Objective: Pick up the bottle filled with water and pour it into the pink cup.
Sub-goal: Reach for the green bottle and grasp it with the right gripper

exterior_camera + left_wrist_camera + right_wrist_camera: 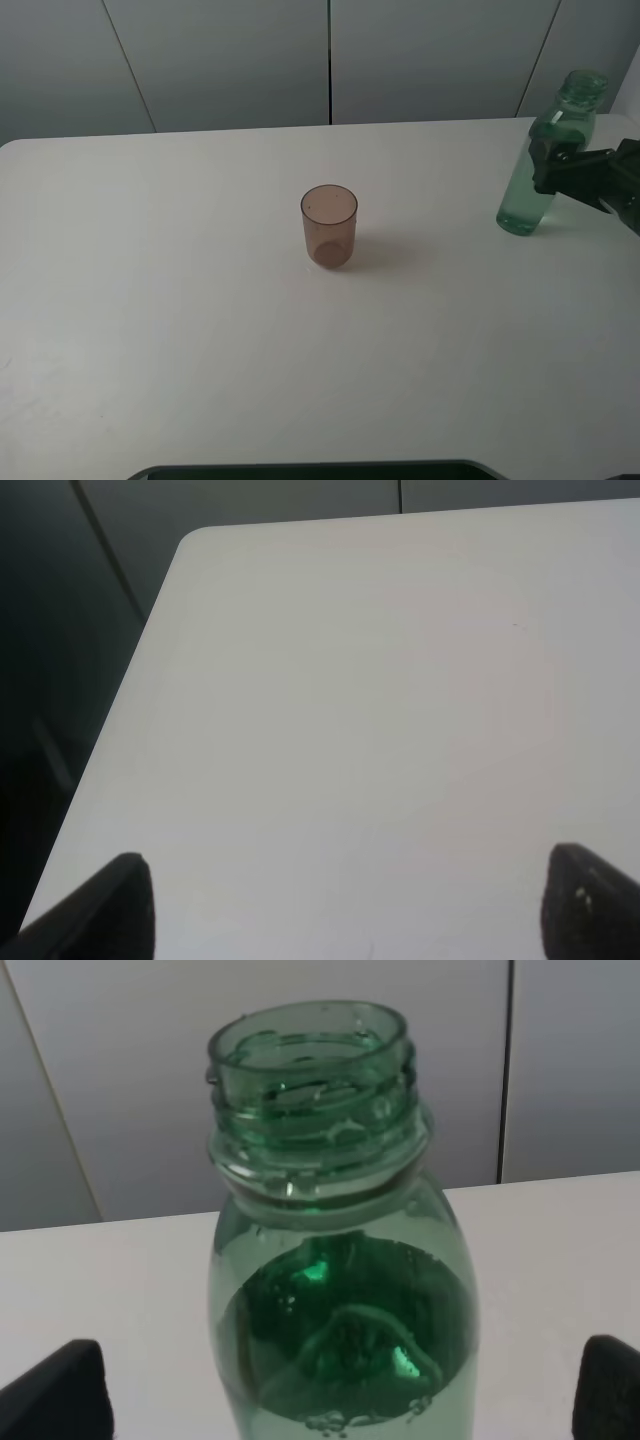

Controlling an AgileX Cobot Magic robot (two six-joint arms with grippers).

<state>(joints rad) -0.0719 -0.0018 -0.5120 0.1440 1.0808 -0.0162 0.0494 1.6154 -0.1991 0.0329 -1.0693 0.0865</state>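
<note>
- Bottle [522, 200]: upright, uncapped, at right edge of frame.
- Right gripper [340, 1390]: jaws spread, flanking bottle; contact indeterminate.
- Pink cup [329, 226]: upright, frame centre.
- Left gripper [345, 905]: spread above table [350, 730].

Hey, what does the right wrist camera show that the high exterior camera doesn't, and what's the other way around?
Only the right wrist view: the bottle close up, its threaded mouth uncapped, bubbles at the liquid's surface, and both tips of the right gripper, jaws wide apart on either side of it. Only the exterior high view: the pink cup standing upright mid-table, and the bottle's base resting on the table at the view's far right. Both: the bottle, the white table and the grey wall panels behind.
</note>
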